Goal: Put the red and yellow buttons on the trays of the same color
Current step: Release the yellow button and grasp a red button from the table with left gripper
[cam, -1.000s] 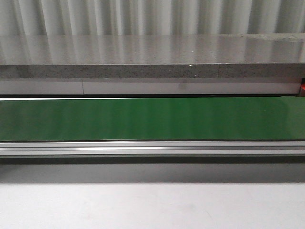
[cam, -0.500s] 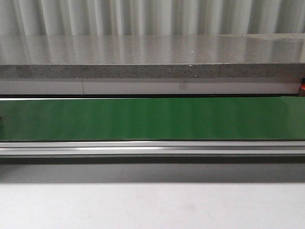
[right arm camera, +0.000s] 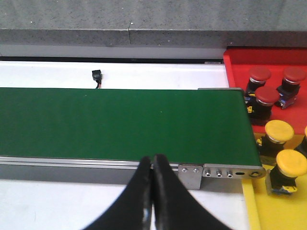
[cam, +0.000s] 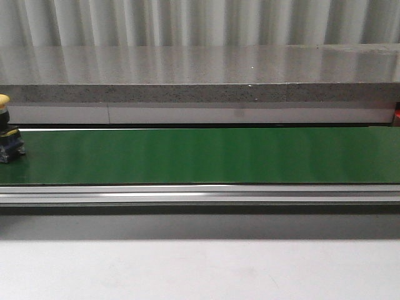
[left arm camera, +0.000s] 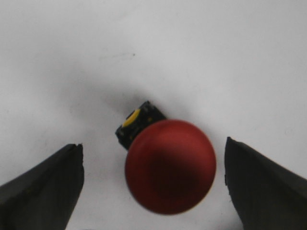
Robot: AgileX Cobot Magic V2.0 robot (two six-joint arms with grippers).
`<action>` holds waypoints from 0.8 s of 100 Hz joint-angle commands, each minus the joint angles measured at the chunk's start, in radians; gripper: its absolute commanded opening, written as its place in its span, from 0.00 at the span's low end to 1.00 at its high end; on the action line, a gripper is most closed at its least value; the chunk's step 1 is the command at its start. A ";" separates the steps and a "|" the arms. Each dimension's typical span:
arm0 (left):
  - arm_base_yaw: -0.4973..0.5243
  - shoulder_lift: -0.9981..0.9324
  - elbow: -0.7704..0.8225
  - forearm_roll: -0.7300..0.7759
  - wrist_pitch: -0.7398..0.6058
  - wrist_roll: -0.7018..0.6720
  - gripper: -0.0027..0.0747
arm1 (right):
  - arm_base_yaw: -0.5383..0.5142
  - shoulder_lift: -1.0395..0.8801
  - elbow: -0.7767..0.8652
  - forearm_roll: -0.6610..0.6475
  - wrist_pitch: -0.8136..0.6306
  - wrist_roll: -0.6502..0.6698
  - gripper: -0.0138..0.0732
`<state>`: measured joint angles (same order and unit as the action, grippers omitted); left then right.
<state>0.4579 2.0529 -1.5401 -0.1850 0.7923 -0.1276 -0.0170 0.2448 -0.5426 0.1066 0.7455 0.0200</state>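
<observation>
- A yellow button point(cam: 9, 128) stands on the green conveyor belt point(cam: 200, 155) at the far left edge of the front view, half cut off by the frame. If the belt is running, it could ride to the far end and drop off before either arm reaches it.
- The left gripper point(left arm camera: 153, 184) hovers over a red button point(left arm camera: 168, 165) lying on the white tabletop point(left arm camera: 216, 57), its jaws spread wide, one to each side and clear of the cap. The button lies tipped, black base poking out from under the dome, so a closing pinch may meet the rounded cap and squeeze it out sideways rather than seat it.
- That left arm is busy, so the yellow arrival may go unattended, judging by where things lie.
- The right gripper point(right arm camera: 152, 168) has its jaws pressed together with nothing between them, just before the belt's near rail point(right arm camera: 96, 165). It has to open before any pick; reaching in shut would only knock a button over.
- The red tray point(right arm camera: 268, 60) and yellow tray point(right arm camera: 280, 211) sit side by side past the belt's end, each already carrying several buttons. They stand crowded near the shared border, so a careless drop could topple one or land a button in the wrong colour.
</observation>
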 commanded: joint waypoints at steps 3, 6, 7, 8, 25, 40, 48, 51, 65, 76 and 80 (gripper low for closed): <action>0.004 -0.046 -0.035 -0.027 -0.094 -0.014 0.76 | 0.003 0.009 -0.019 0.006 -0.071 -0.009 0.08; 0.004 -0.046 -0.035 -0.027 -0.102 -0.014 0.76 | 0.003 0.009 -0.019 0.006 -0.071 -0.009 0.08; 0.004 -0.046 -0.035 -0.027 -0.105 -0.014 0.76 | 0.003 0.009 -0.019 0.006 -0.071 -0.009 0.08; 0.004 -0.046 -0.035 -0.027 -0.105 -0.014 0.75 | 0.003 0.009 -0.019 0.006 -0.071 -0.009 0.08; 0.004 -0.033 -0.035 -0.027 -0.087 -0.014 0.64 | 0.003 0.009 -0.019 0.006 -0.071 -0.009 0.08; 0.004 -0.033 -0.035 -0.027 -0.074 -0.014 0.46 | 0.003 0.009 -0.019 0.006 -0.071 -0.009 0.08; 0.004 -0.033 -0.035 -0.027 -0.072 -0.014 0.37 | 0.003 0.009 -0.019 0.006 -0.071 -0.009 0.08; 0.004 -0.033 -0.035 -0.027 -0.072 -0.014 0.34 | 0.003 0.009 -0.019 0.006 -0.071 -0.009 0.08; 0.004 -0.040 -0.035 -0.027 -0.056 -0.012 0.28 | 0.003 0.009 -0.019 0.006 -0.071 -0.009 0.08; 0.004 -0.061 -0.035 -0.025 -0.033 0.010 0.28 | 0.003 0.009 -0.019 0.006 -0.071 -0.009 0.08; 0.004 -0.077 -0.035 -0.025 -0.023 0.030 0.28 | 0.003 0.009 -0.019 0.006 -0.071 -0.009 0.08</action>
<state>0.4579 2.0684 -1.5470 -0.1953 0.7695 -0.1210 -0.0170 0.2448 -0.5409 0.1066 0.7455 0.0200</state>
